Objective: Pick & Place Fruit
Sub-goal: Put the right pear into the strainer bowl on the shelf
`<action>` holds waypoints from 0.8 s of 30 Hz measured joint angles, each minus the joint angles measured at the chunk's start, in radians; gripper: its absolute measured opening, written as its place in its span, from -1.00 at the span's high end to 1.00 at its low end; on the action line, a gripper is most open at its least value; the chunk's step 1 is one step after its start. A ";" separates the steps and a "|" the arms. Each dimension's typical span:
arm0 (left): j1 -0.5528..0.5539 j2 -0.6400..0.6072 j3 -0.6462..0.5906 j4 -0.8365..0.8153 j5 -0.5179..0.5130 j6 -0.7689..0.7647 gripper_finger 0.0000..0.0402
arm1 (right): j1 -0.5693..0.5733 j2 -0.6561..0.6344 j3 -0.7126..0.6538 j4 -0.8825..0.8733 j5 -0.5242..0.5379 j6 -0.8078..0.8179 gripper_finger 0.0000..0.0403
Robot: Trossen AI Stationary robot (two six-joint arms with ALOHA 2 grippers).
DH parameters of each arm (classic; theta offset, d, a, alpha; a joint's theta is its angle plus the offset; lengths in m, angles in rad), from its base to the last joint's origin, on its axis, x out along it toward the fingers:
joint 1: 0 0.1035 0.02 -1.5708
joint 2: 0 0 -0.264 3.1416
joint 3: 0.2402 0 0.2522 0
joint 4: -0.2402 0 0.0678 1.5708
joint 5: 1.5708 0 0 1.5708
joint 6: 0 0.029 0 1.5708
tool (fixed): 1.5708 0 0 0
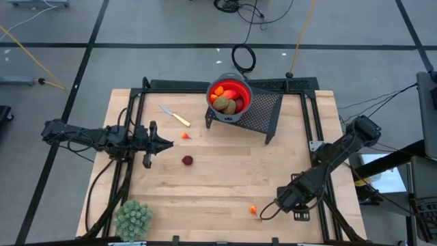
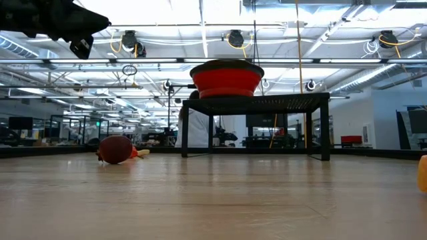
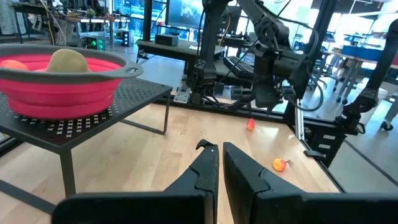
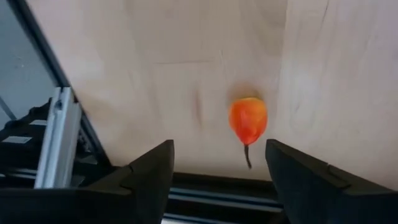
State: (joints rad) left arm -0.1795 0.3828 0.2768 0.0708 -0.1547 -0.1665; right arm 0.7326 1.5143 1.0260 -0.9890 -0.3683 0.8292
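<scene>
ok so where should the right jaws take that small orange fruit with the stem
Across its round body, from straight above, one jaw on each side. It lies flat on the table and the stem is too thin to hold. The right gripper is already open just short of it.

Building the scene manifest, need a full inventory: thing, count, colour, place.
bowl: 1, red, on the rack
fruit in bowl: several, brown and orange, exact count unclear
rack: 1, black mesh, table's far centre
knife: 1, yellow handle, left of rack
small orange fruit: 1, near left gripper
dark red fruit: 1, table centre
stemmed orange fruit: 1, near edge, ahead of right gripper
plant ball: 1, pale green, near-left corner
table: 1, light wood
left gripper: shut, left-centre
right gripper: open, low by the near edge
</scene>
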 joint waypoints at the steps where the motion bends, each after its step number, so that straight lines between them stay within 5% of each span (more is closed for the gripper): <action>1: 0.000 0.000 0.000 0.000 0.000 0.000 0.89 | 0.000 0.000 -0.013 0.010 0.000 0.003 -0.20; 24: 0.000 0.000 0.000 0.000 -0.003 0.003 0.89 | 0.001 0.000 -0.190 0.252 0.028 0.049 0.06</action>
State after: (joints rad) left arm -0.1793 0.3829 0.2768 0.0711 -0.1574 -0.1635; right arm 0.7338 1.5143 0.8356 -0.7367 -0.3407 0.8783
